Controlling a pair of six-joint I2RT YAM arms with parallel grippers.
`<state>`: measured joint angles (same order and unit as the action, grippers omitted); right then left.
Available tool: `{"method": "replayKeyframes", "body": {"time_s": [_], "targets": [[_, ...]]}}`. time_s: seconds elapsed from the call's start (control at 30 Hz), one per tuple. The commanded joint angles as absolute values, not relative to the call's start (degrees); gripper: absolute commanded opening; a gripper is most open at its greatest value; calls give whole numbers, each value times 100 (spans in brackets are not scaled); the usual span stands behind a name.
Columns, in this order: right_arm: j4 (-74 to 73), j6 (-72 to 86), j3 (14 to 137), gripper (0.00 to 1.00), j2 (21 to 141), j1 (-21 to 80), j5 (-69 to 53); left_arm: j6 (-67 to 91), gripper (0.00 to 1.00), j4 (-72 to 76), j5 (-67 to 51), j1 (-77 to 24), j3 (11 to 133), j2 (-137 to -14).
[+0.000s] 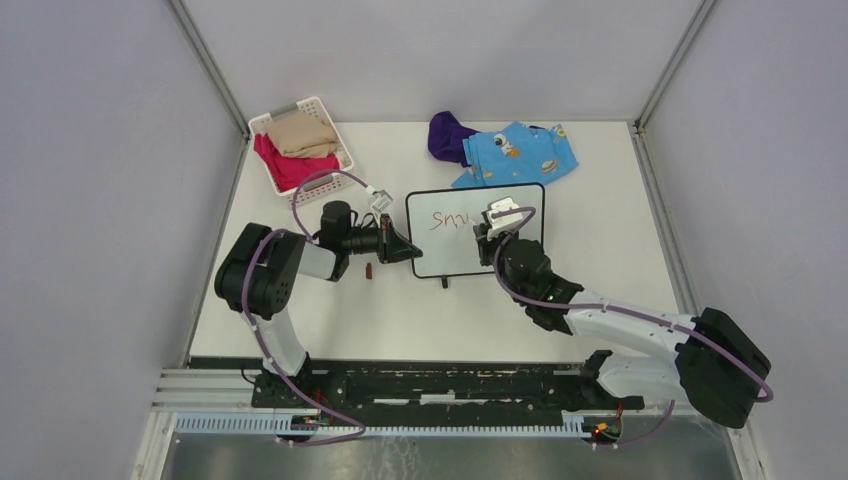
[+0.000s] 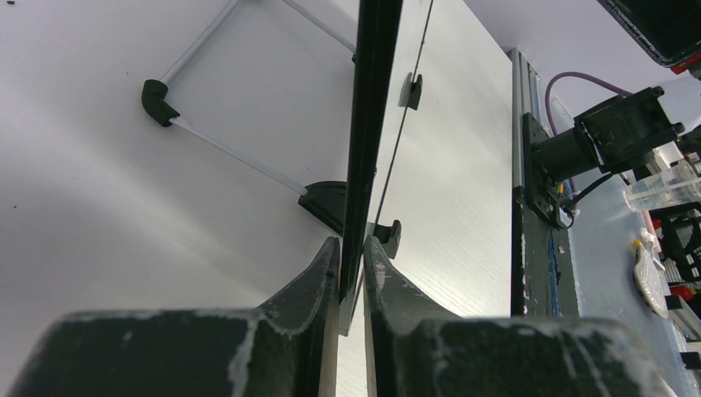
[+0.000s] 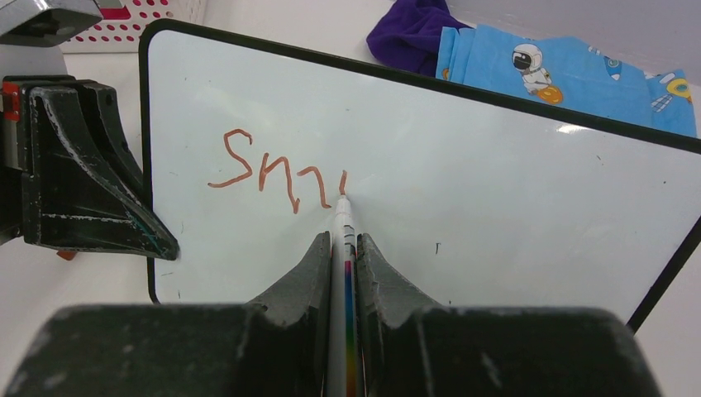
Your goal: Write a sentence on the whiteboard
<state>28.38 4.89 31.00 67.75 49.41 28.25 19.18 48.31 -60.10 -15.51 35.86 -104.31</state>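
Right wrist view shows the sentence [image 3: 273, 178] in reddish-brown on the whiteboard [image 3: 496, 190]: "Sm", then one short upright stroke where the marker [image 3: 342, 217] tip touches. The right gripper [image 3: 344, 240] is clamped on that marker, whose barrel, with a rainbow stripe, is mostly hidden between the fingers. The board lies mid-table, its far right corner cut off by the frame. In the left wrist view the left gripper [image 2: 351, 248] pinches the board's black frame, seen edge-on, so no writing shows. From above, the right gripper is just right of the letters. A blue cloth [image 1: 520, 155] printed with astronauts, a purple cloth [image 1: 450, 135] and a white basket [image 1: 335, 135] lie beyond.
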Motion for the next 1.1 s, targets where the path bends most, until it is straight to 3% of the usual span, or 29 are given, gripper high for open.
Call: {"method": "replayKeyframes", "body": {"time_s": [0.0, 0.37, 1.07], "targets": [[2839, 558, 2954, 0, 6672, 4881, 2950, 1573, 2, 4610, -5646, -1538, 3645, -10389], [2827, 635, 3129, 0, 6232, 4855, 2766, 1573, 2, 4608, -5640, -1538, 3646, -10384], [2994, 516, 3625, 0, 6579, 4594, 2620, 1538, 2, 4551, -5642, -1550, 3662, -10377]]}}
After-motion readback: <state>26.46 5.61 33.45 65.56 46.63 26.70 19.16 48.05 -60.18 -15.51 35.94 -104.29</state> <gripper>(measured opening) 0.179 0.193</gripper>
